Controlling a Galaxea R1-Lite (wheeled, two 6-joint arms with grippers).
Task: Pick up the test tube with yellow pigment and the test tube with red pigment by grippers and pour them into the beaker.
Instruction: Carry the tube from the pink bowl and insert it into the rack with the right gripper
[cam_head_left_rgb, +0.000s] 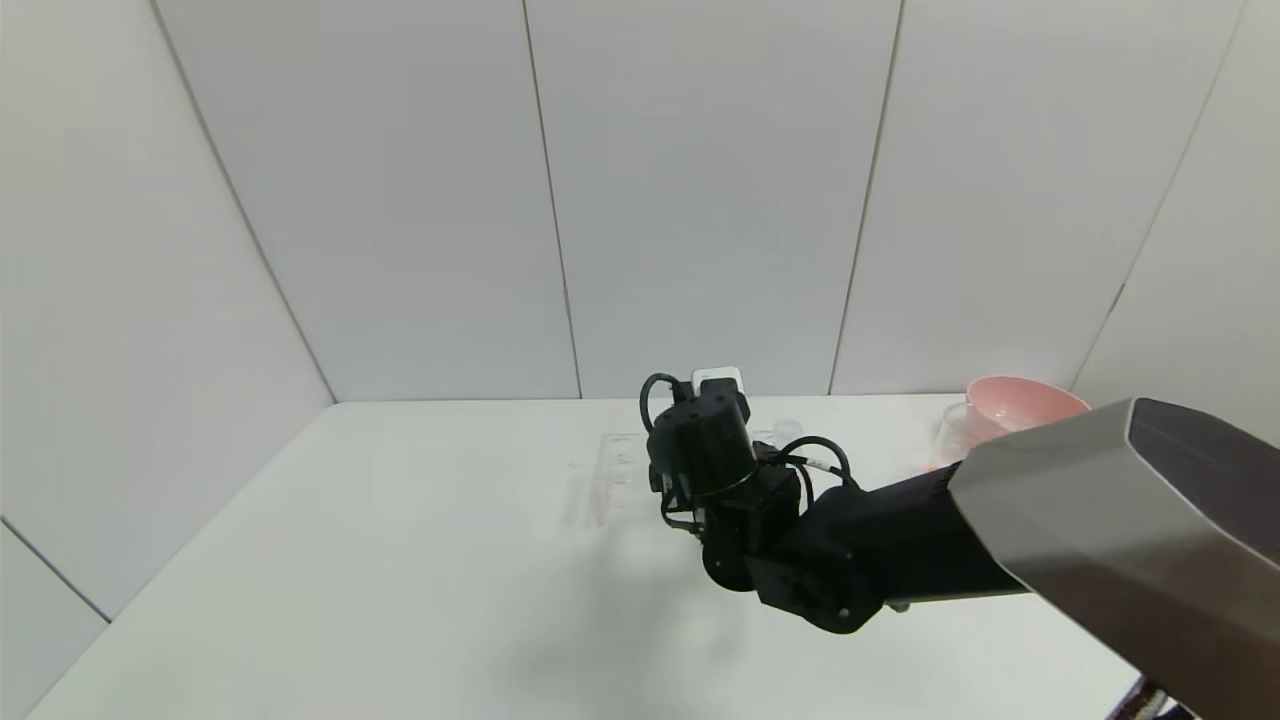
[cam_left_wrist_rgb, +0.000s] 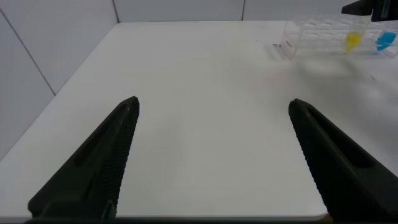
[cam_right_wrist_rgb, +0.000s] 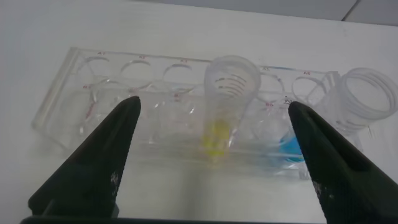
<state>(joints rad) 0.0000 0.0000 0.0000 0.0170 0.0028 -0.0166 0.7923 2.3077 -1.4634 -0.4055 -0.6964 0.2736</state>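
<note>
We see a white table (cam_head_left_rgb: 400, 560) set against pale wall panels. The right gripper (cam_right_wrist_rgb: 211, 118) hangs over a clear plastic tube rack (cam_right_wrist_rgb: 74, 93) near the table's far side, its two black fingers (cam_right_wrist_rgb: 93, 168) spread wide and holding nothing. Seen from its wrist, the test tube with yellow pigment (cam_right_wrist_rgb: 225, 106) stands upright in the rack directly between those open fingers, untouched, yellow liquid pooled in its rounded tip. Just beside it in the rack stands a tube with blue liquid (cam_right_wrist_rgb: 357, 102), in line with one finger. We find no red tube in any view. In the head view the right arm hides most of the rack. A pink bowl (cam_head_left_rgb: 1020, 400) sits at the far right of the table. The left gripper (cam_left_wrist_rgb: 214, 109) hovers over bare table, well apart from the rack, its fingers also spread and empty.
</note>
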